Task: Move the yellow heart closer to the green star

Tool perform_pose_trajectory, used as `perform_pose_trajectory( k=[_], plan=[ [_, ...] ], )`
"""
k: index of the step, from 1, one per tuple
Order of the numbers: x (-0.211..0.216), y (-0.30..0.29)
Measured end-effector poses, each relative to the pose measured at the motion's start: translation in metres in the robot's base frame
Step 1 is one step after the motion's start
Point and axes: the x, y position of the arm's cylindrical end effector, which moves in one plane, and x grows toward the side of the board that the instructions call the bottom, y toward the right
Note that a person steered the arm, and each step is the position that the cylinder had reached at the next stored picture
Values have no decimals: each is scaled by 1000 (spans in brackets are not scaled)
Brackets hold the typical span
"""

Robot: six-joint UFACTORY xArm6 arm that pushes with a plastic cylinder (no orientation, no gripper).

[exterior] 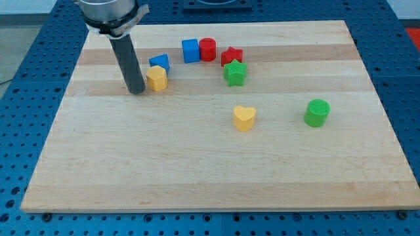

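- My tip rests at the board's upper left, just beside a yellow hexagon-like block; the rod carries no gripper, so nothing is grasped.
- The yellow heart sits mid-board, apart from and below the green star.
- Best approach, probably: circle beneath the heart, then push it upward and slightly left.

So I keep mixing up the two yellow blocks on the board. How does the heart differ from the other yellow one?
The yellow heart has a notched top and a pointed bottom; the yellow block near the view's top left looks like a flat-sided, roughly hexagonal prism. The heart stands alone mid-board, below the green star; the yellow block sits beside a blue block. My tip rests just left of the yellow block, far from the heart. Both share the same yellow and similar size.
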Motion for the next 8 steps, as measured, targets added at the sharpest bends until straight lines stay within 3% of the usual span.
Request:
perform_pose_trajectory(
  k=[3, 5, 6, 7, 8],
  plan=[
    [-5, 18],
    [69, 37],
    [90, 92],
    [89, 172],
    [80, 214]
  ],
)
